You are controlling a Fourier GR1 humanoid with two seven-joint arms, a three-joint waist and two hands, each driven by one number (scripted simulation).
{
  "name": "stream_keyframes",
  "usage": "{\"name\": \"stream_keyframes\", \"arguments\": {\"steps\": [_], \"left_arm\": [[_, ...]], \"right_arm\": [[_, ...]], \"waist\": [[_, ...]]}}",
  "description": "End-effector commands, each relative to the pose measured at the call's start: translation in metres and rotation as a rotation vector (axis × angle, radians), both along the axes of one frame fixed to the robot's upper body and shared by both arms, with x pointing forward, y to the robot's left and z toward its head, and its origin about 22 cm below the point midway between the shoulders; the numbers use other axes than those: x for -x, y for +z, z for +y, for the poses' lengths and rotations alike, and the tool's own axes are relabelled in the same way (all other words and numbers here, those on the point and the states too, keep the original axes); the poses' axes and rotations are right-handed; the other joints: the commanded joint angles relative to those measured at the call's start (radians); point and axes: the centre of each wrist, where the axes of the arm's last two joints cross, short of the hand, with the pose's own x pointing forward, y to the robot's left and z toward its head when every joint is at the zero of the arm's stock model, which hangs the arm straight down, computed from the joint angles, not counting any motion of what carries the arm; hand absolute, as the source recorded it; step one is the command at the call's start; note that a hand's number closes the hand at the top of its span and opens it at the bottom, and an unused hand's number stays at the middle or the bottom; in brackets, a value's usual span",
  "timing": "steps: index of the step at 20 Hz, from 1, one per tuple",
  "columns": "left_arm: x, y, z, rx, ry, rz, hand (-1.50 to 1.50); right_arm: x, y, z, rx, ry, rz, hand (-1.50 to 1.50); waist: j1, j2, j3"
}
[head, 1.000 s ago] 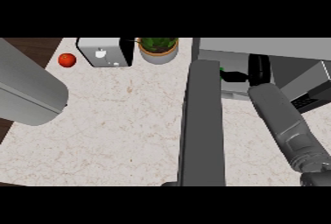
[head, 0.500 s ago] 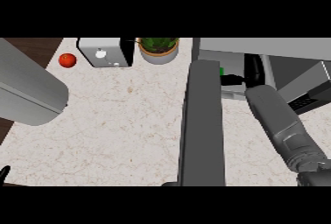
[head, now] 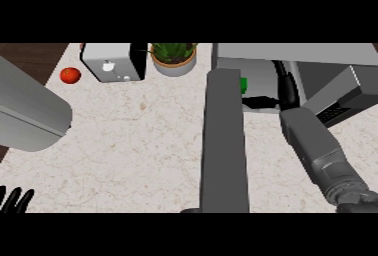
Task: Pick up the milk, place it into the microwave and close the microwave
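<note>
Right arm reaches into the grey box-shaped microwave cavity; right hand shows as dark fingers, can't tell if curled or spread. Milk: only a green sliver past the open grey door slab, prob. the carton, inside the cavity; axis/orientation unclear. Judged light, stiff-ish; grab mid-body. Left hand at lower-left edge of speckled stone bench, fingers straight.

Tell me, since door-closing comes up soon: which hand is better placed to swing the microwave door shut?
Left, probably. The left hand is on the outer side of the open door; the right hand is inside the microwave.
</note>
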Motion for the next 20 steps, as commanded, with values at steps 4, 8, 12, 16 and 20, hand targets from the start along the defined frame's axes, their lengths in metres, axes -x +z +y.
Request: {"name": "stream_keyframes", "arguments": {"steps": [4, 8, 12, 16, 20], "left_arm": [[-0.003, 0.001, -0.031, -0.015, -0.063, -0.015, -1.50], [-0.006, 0.017, -0.048, -0.027, -0.076, -0.005, -1.50], [-0.021, 0.016, -0.067, -0.037, -0.101, -0.015, -1.50], [-0.030, 0.004, -0.066, -0.061, -0.139, 0.016, -1.50], [-0.047, 0.010, -0.095, -0.067, -0.203, 0.014, -1.50]], "right_arm": [[0.013, -0.019, 0.001, -0.112, 0.083, 0.023, -1.50], [0.028, -0.038, 0.003, -0.141, 0.143, 0.040, -1.50], [0.053, -0.068, 0.009, -0.184, 0.157, 0.031, -1.50], [0.065, -0.073, 0.008, -0.228, 0.182, 0.072, -1.50], [0.098, -0.094, -0.007, -0.238, 0.202, 0.088, -1.50]], "waist": [[-0.033, -0.017, -0.002], [-0.064, -0.030, -0.003], [-0.074, -0.032, -0.004], [-0.098, -0.041, -0.005], [-0.104, -0.040, -0.006]]}}
